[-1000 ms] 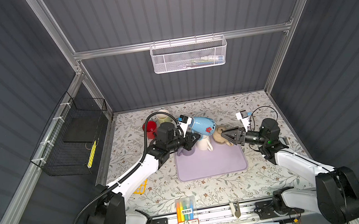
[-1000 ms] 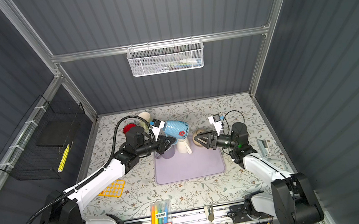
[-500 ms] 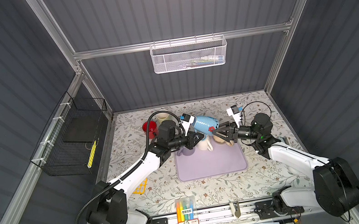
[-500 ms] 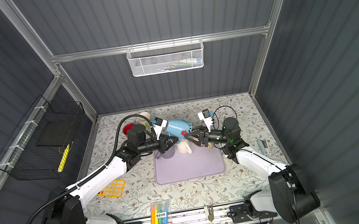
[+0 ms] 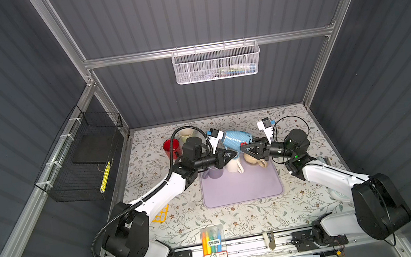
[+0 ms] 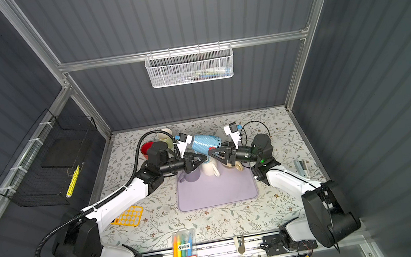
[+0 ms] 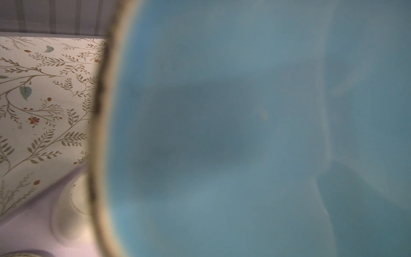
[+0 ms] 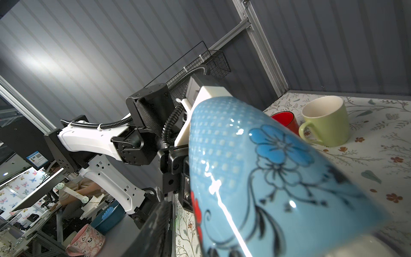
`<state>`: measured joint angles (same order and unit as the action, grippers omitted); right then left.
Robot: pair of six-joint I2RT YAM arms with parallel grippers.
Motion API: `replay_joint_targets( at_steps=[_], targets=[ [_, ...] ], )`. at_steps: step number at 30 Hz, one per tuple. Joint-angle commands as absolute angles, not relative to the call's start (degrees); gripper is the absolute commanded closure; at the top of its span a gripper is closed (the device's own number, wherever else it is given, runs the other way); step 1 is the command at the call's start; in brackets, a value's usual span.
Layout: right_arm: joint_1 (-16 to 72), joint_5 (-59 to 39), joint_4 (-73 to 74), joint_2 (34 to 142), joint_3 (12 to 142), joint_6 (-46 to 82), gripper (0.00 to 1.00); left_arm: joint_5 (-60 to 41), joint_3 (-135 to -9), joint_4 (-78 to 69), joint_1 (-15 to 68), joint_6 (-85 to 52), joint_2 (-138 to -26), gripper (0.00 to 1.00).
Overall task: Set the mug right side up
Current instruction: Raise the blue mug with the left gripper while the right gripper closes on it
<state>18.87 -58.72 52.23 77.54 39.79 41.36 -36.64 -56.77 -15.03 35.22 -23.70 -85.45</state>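
Note:
The mug [image 5: 235, 138] [image 6: 205, 141] is light blue with dots and painted flowers. It lies on its side in the air above the back of the purple mat [image 5: 243, 192]. My left gripper [image 5: 232, 154] [image 6: 204, 159] is shut on its rim, and the mug's blue inside [image 7: 222, 133] fills the left wrist view, hiding the jaws. My right gripper [image 5: 244, 148] [image 6: 211, 151] is at the mug's base end. In the right wrist view the mug [image 8: 266, 178] looms close. One dark finger [image 8: 155, 227] stands apart from its wall and the other finger is hidden.
On the mat's back edge, under the grippers, are a purple mug [image 5: 214, 173], a white mug [image 5: 234, 166] and a beige mug [image 5: 253, 159]. A red cup [image 5: 170, 146] and a green mug [image 5: 186, 134] [image 8: 327, 120] stand at back left. A marker pack [image 5: 212, 238] and a yellow stencil [image 5: 162, 214] lie in front.
My right arm has swung left and up from beside the mat to the mug's base end, its jaws narrowing. The left gripper has kept hold of the mug, shifting slightly.

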Motion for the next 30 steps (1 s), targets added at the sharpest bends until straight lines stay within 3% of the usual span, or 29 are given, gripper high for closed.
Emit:
replay_joint_targets(
  at_steps=[1, 12, 25, 30],
  targets=[
    [19.2, -58.7, 55.6, 78.0, 41.5, 42.9, 0.59, -38.4, -56.7, -21.9, 35.7, -25.5, -85.5, 0.99],
    [19.4, -58.8, 56.5, 79.8, 42.6, 45.0, 0.74, -38.0, -56.5, -22.8, 36.4, -26.1, -86.5, 0.93],
    [19.4, -59.1, 56.4, 80.2, 42.9, 46.2, 0.95, -36.0, -55.4, -22.0, 36.2, -24.4, -85.8, 0.74],
    [19.4, -58.7, 56.5, 80.5, 42.8, 46.9, 1.00, -33.7, -54.7, -20.3, 35.8, -23.1, -84.3, 0.61]
  ],
)
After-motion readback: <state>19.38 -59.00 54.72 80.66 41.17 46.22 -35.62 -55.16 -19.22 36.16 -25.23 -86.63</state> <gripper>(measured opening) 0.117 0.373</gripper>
